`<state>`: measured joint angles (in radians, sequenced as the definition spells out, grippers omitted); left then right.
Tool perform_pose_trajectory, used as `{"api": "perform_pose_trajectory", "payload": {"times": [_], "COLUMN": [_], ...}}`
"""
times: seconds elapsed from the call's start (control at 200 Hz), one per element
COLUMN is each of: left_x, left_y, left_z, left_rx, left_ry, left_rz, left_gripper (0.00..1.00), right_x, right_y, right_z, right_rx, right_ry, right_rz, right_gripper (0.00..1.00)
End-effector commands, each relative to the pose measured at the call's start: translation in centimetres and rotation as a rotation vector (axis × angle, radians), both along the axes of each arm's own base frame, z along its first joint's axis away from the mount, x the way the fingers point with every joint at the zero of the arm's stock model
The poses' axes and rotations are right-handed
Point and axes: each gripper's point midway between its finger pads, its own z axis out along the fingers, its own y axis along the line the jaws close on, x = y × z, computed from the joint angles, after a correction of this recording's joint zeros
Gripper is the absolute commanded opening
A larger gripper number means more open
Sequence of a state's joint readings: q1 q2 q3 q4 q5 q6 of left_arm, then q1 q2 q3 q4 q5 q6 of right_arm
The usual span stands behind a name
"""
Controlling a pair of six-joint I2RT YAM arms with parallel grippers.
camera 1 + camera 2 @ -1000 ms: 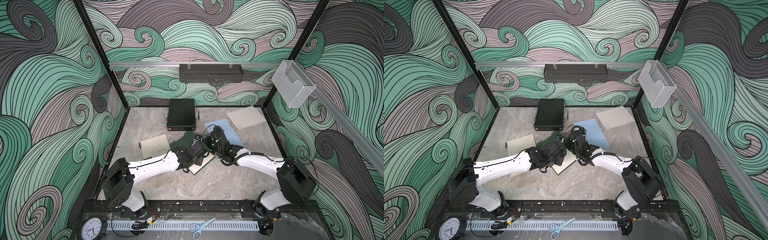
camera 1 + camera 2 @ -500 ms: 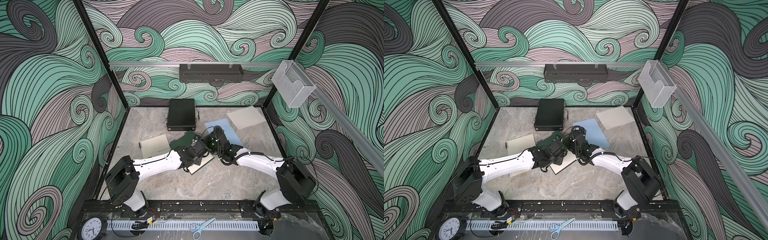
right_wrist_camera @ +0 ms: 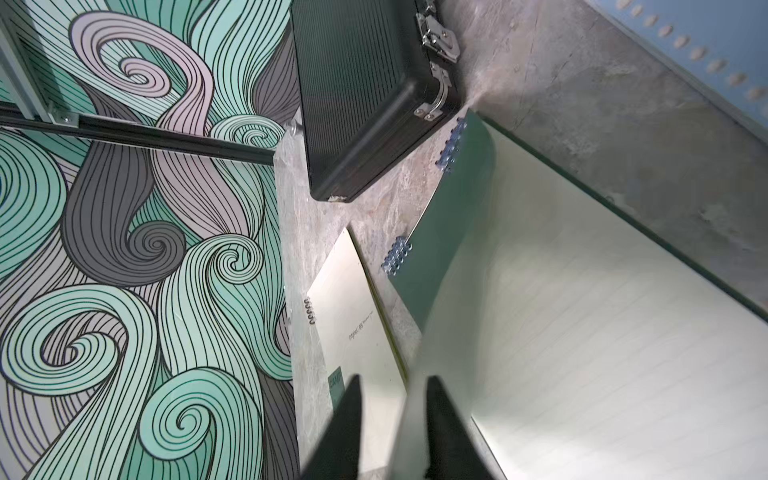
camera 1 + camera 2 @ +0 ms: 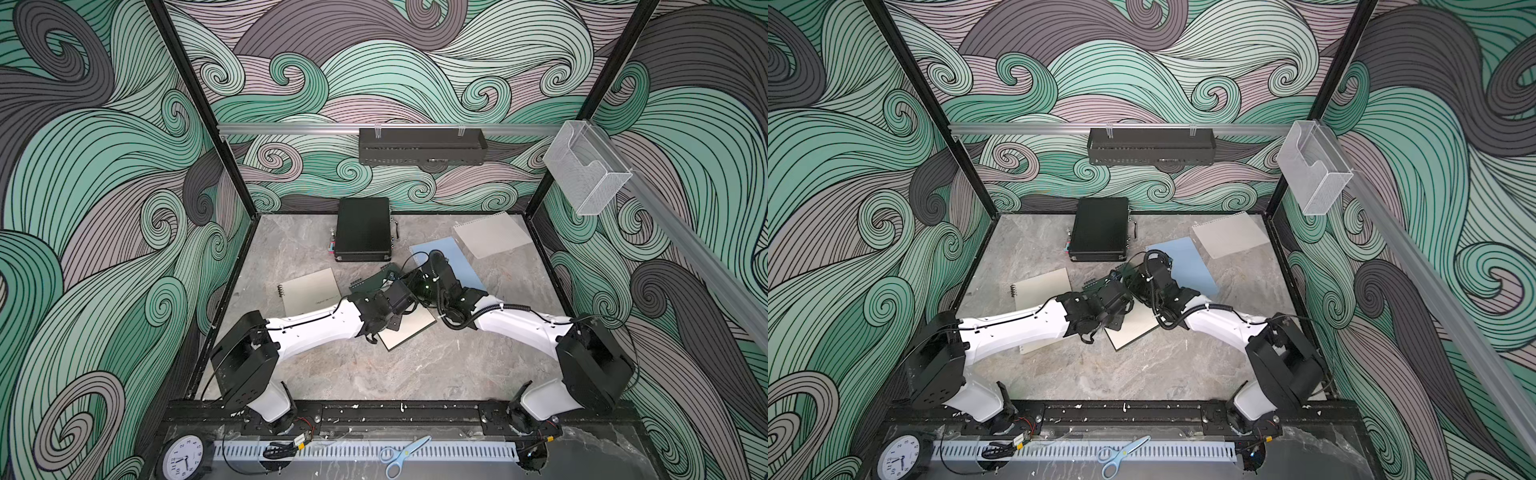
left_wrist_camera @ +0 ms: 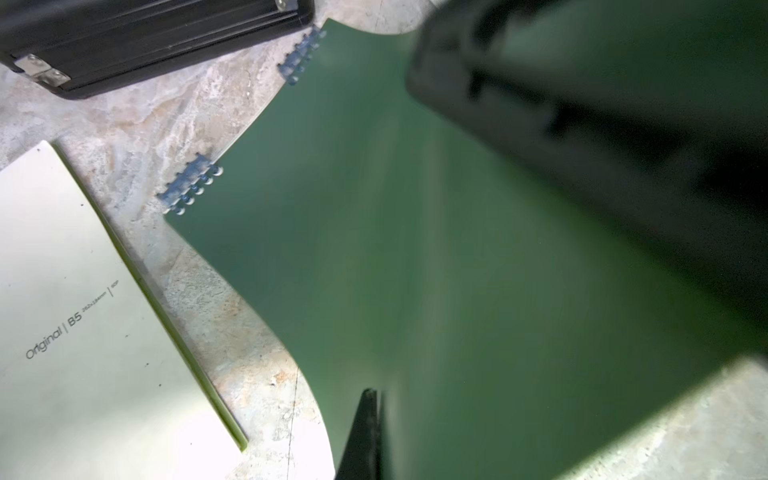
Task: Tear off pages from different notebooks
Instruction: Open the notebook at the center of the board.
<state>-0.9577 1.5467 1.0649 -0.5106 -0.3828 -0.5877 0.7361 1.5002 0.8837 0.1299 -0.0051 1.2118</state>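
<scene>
Top views first. Both arms meet mid-frame over the dark green notebook (image 4: 399,336), which lies open on the bench (image 4: 415,374) with its green cover (image 4: 372,282) flipped up. The left claw (image 4: 405,296) and right claw (image 4: 420,286) are almost touching there, too cramped to read from up here. The beige notebook (image 4: 309,291) sits just left of them. The light blue notebook (image 4: 457,259) is up and right, partly under the right arm. One loose page (image 4: 492,235) lies in the upper right, and the black case (image 4: 363,228) is at upper centre.

Left wrist: the green cover fills most of the frame, curving up off the bench. One finger (image 5: 368,424) at bottom centre sits right against it and the other is hidden behind. So that claw is pressed together, pinching the cover.

Right wrist: two fingers (image 3: 349,428) at bottom centre stand apart, with the cover's blurred edge running between them. That claw is spread and gripping nothing. The lined top sheet (image 3: 602,332) fills the lower right.

My read is that one page is already off and this is the second notebook, with the cover held back and the sheet not yet grabbed. Next, the right claw needs to drop onto a free corner of that top sheet and pinch only that one. Then it pulls away from the rings (image 3: 451,143) while the left keeps the cover clear.
</scene>
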Motion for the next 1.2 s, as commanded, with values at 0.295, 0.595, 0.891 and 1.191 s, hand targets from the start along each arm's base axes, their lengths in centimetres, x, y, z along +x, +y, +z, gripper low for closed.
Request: {"api": "perform_pose_trajectory", "payload": {"times": [0.295,0.595,0.891,1.191], "left_x": [0.0,0.1,-0.9,0.4], "left_y": [2.9,6.3,7.8,9.8], "left_z": [4.8,7.1,9.4,11.6], "left_rx": [-0.121,-0.209,-0.352,-0.351], "left_ry": [-0.008,0.008,0.191,0.296], "left_rz": [0.162,0.265,0.396,0.468], "left_gripper": [0.00,0.00,0.00,0.00], "right_x": [-2.4,-6.5,-8.1,-10.2], "right_y": [-7.7,-10.5,-11.8,-13.5], "right_z": [-0.6,-2.7,-3.8,-7.5], "right_rx": [-0.118,-0.256,-0.331,-0.375], "right_ry": [0.001,-0.011,-0.024,0.045], "right_rz": [-0.108,-0.010,0.014,0.009], "right_gripper": [0.65,0.69,0.71,0.72]}}
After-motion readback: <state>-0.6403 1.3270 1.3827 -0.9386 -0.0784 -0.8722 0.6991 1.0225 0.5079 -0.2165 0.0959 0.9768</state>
